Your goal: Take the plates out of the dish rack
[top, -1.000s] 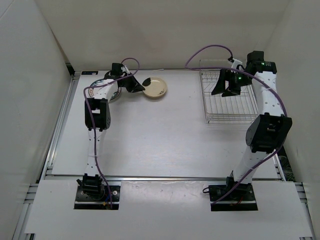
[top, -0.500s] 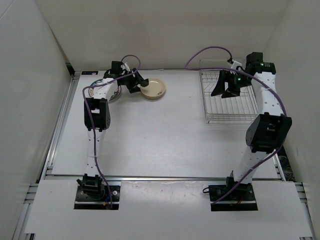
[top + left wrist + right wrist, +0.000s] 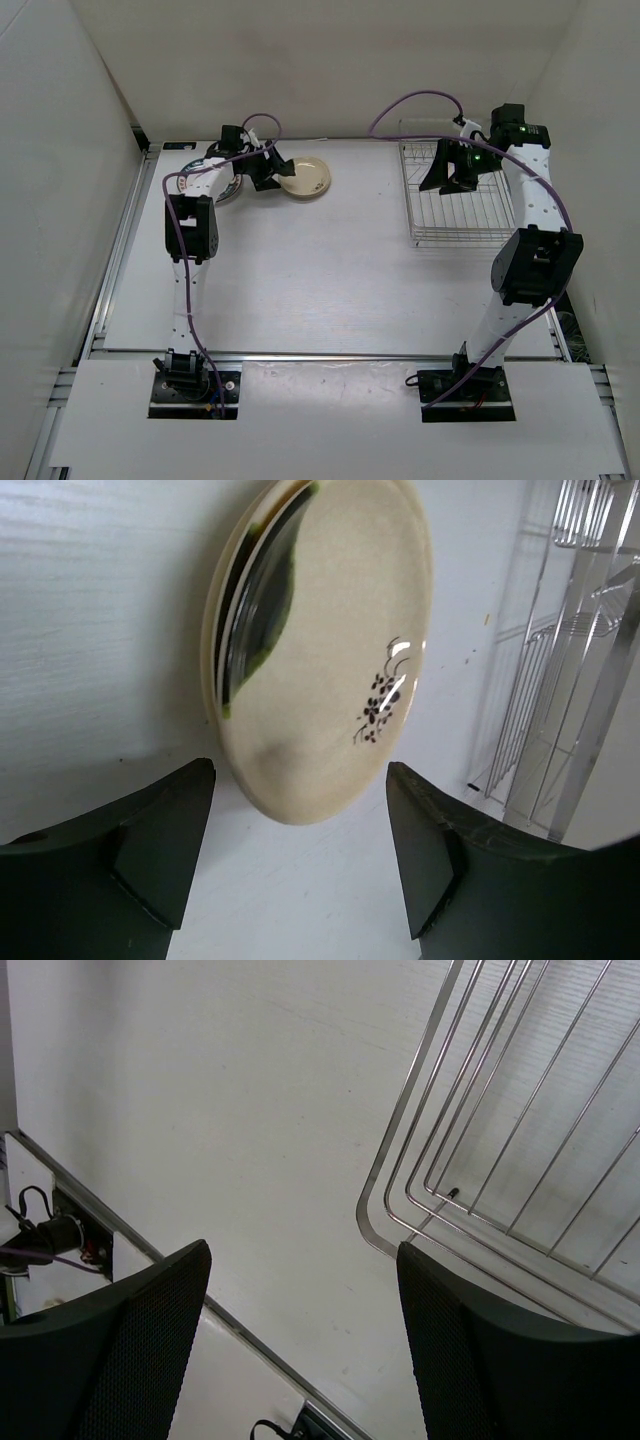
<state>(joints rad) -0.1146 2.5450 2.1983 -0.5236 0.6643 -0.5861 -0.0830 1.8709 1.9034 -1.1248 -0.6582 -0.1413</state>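
Just ahead of the parted left fingers lies a cream plate.

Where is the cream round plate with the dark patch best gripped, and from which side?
The cream round plate lies flat on the white table, so probably only its raised rim offers a hold. Take the edge nearest the left gripper, coming in low from that side, with one of the jaws inside the rim and one outside.

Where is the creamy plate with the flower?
In the top view the cream plate lies on the table at the back, left of the middle, right beside the left fingers, far from the dish rack on the right.
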